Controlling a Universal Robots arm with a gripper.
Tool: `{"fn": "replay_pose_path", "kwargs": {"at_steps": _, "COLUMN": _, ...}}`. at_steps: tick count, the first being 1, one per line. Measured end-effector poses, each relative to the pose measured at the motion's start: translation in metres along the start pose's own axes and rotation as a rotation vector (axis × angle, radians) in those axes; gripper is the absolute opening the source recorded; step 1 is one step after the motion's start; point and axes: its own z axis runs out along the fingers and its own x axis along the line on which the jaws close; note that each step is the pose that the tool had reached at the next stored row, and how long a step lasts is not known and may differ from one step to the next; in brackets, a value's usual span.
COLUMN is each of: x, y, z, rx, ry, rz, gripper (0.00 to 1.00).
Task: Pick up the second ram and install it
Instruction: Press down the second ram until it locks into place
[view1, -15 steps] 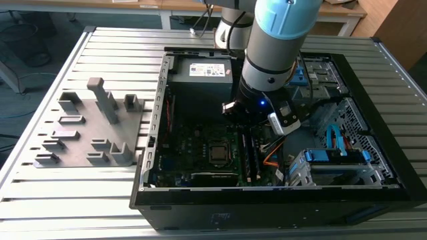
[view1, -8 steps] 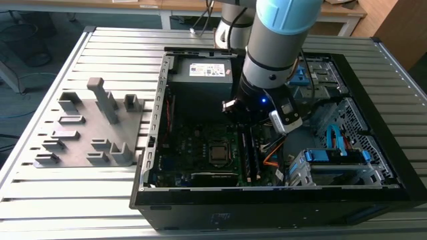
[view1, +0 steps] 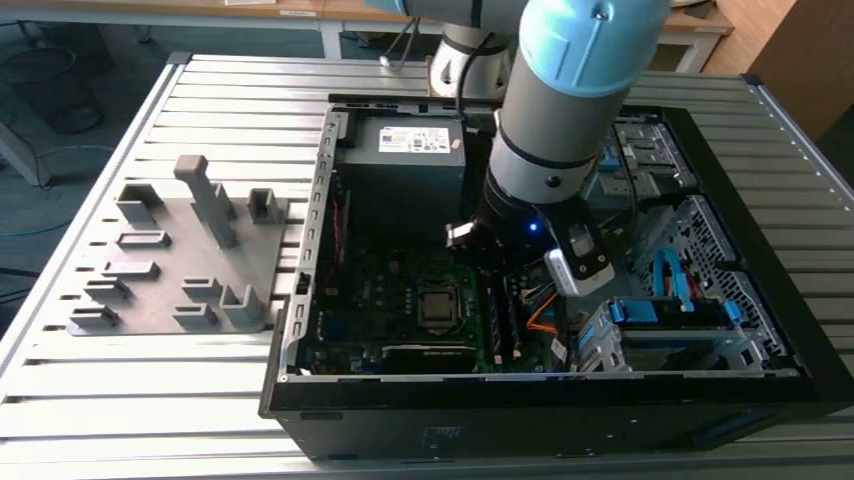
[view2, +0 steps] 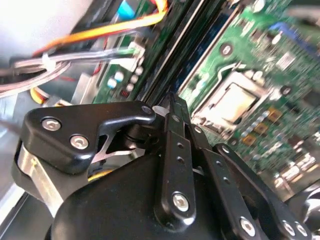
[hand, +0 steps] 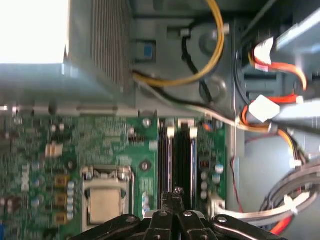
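My gripper (hand: 175, 192) is shut, its black fingertips pressed together with nothing visible between them. It hangs low inside the open computer case (view1: 307, 300), right above the memory slots (hand: 178, 155) beside the processor socket (hand: 105, 197). Two dark memory sticks (view1: 502, 318) stand side by side in those slots, with white latches (hand: 170, 132) at their far ends. I cannot tell which of them is the second ram. In the second wrist view the closed gripper (view2: 172, 99) points down at the long dark slots (view2: 187, 50). Whether the tips touch a stick is hidden.
A grey fixture plate (view1: 180, 265) with upright blocks lies on the slatted table at the exterior view's left. Orange, yellow and grey cables (hand: 280, 135) run close beside the slots. The power supply (view1: 407, 150) and the drive cage (view1: 674, 310) crowd the arm (view1: 554, 130).
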Motion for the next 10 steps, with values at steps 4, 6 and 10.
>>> {"fn": "replay_pose_path", "kwargs": {"at_steps": 4, "x": -0.0003, "y": -0.0155, "z": -0.0002, "rx": 0.0034, "ry": 0.0000, "rz": 0.000, "gripper": 0.10}}
{"fn": "replay_pose_path", "kwargs": {"at_steps": 6, "x": -0.0004, "y": -0.0220, "z": -0.0003, "rx": 0.0074, "ry": -0.0001, "rz": 0.000, "gripper": 0.10}}
{"fn": "replay_pose_path", "kwargs": {"at_steps": 10, "x": -0.0004, "y": -0.0276, "z": 0.0004, "rx": 0.0268, "ry": -0.0003, "rz": 0.000, "gripper": 0.10}}
